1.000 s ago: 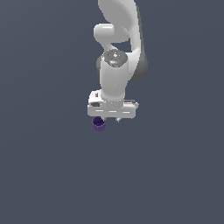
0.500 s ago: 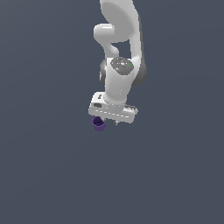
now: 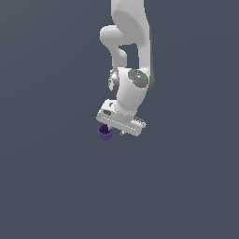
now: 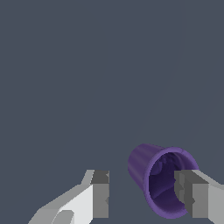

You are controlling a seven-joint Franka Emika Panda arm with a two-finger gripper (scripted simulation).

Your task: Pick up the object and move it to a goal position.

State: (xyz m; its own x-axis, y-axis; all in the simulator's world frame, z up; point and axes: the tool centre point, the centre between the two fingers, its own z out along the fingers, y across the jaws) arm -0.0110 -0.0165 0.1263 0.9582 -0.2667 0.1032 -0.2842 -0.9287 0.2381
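Wrist view: the gripper (image 4: 142, 197) had its jaws apart. One fingertip (image 4: 189, 192) overlapped the rim of the purple cup (image 4: 159, 177) at its open mouth; the other fingertip (image 4: 100, 192) stood clear of the cup's outer wall with a visible gap. Whether the near finger truly touched the rim could not be told. The cup appeared off-centre between the jaws, mouth toward the camera.

Exterior view: the cup (image 3: 105, 132) sat just below the gripper (image 3: 116, 130), toward the exterior view's left end of the white hand.

Risk, as judged: the cup was not held. Closing from this offset could push it sideways or pinch only the rim, so it tips or slips out on the lift.

Room: no desk edge or corner showed; the grey ground (image 3: 46, 186) appeared bare around the cup. No goal marker was seen.
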